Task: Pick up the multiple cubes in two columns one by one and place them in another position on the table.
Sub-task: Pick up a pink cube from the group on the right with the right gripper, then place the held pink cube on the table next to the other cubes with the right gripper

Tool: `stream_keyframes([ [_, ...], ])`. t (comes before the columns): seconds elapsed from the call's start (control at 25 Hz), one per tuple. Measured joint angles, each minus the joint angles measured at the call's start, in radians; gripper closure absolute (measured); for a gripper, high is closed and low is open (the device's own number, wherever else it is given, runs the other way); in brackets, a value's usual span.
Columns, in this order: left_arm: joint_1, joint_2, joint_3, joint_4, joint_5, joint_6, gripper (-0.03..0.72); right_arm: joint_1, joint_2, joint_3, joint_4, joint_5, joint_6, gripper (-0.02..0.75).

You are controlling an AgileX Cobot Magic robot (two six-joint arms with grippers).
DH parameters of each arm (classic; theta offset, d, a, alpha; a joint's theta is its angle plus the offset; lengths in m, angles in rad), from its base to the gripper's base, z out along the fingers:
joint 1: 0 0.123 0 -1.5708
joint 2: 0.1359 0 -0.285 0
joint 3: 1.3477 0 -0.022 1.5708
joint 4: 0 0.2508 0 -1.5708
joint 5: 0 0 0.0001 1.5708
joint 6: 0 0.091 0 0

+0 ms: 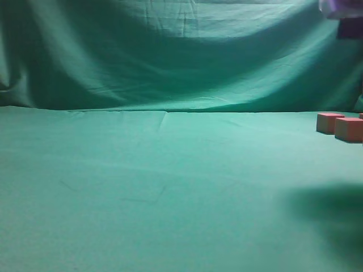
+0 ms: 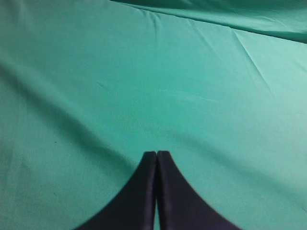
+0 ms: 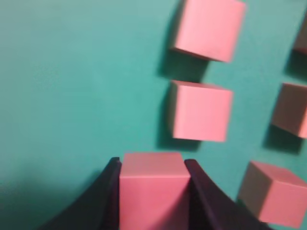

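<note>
While the left gripper (image 2: 157, 154) is idling with its jaws pressed together over bare table (image 2: 96, 72), the right gripper (image 3: 152, 165) is clasping one cube (image 3: 153, 191) between its fingers. Other cubes (image 3: 200, 111) are sitting close ahead and to the right. A skewed or hurried lift is risking a slipped grip or a knocked neighbour.
</note>
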Motion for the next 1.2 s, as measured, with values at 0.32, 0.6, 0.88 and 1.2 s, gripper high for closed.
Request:
stream_keyframes([
  [0.32,0.0,0.0,0.0,0.0,0.0,0.0,0.688,0.003,0.027,-0.215,0.369,0.037,-0.394,0.475],
  [0.6,0.0,0.0,0.0,0.0,0.0,0.0,0.688,0.118,0.208,-0.462,0.304,0.1,-0.469,0.475],
  [0.88,0.0,0.0,0.0,0.0,0.0,0.0,0.688,0.247,0.417,-0.656,0.118,0.115,-0.44,0.475],
  [1.2,0.0,0.0,0.0,0.0,0.0,0.0,0.688,0.258,0.556,-0.767,0.065,0.114,-0.428,0.475],
])
